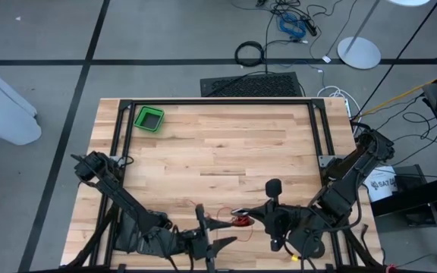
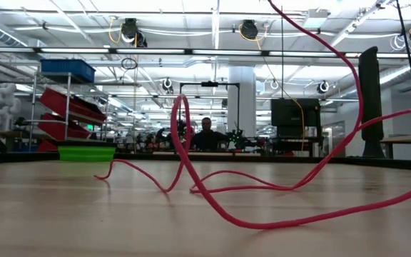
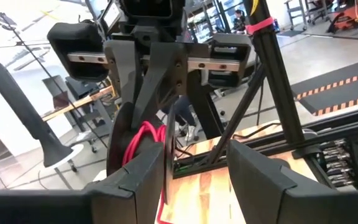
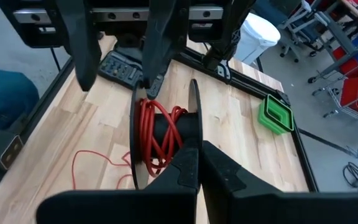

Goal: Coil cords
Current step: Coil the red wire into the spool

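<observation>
We see the thin red cord [image 4: 157, 134] partly wound on a black flanged spool [image 4: 194, 124] near the table's front edge, between both arms. The right gripper [image 4: 194, 165] clenches the spool's flange; the left gripper [image 3: 194, 168] gapes opposite, axis running crosswise to the line between the grippers.

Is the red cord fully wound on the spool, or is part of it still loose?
Partly wound. Some turns sit on the black spool, but much red cord lies in loose loops on the table.
</observation>
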